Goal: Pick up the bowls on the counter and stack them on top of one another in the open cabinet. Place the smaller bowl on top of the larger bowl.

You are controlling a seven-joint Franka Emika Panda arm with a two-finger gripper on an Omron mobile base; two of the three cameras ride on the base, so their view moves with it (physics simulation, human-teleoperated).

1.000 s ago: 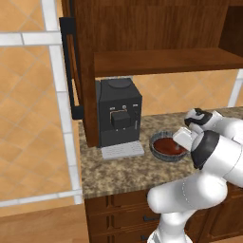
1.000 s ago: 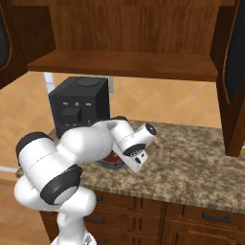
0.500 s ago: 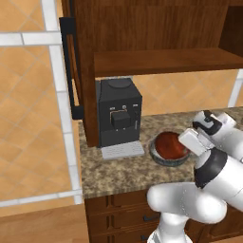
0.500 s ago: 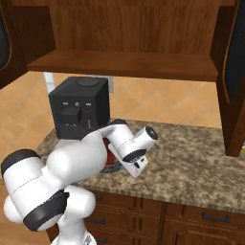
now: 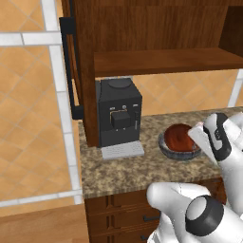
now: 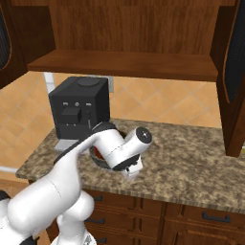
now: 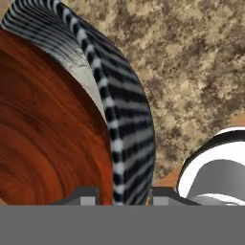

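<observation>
Hand closes on the bowl rim
The hand (image 7: 123, 197) has narrowed from wide open, its fingers now straddling the ribbed grey bowl's (image 7: 127, 124) wall.

Larger bowl (image 5: 176, 153): right rim hidden behind the robot's hand in the left base view, mostly hidden by the arm in the right base view; both bowls cut off by the hand view's edges; claw (image 7: 122, 194): only fingertips visible.

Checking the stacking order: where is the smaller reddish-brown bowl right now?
The smaller bowl sits inside the larger bowl just above the counter, right of the coffee machine in the left base view.
</observation>
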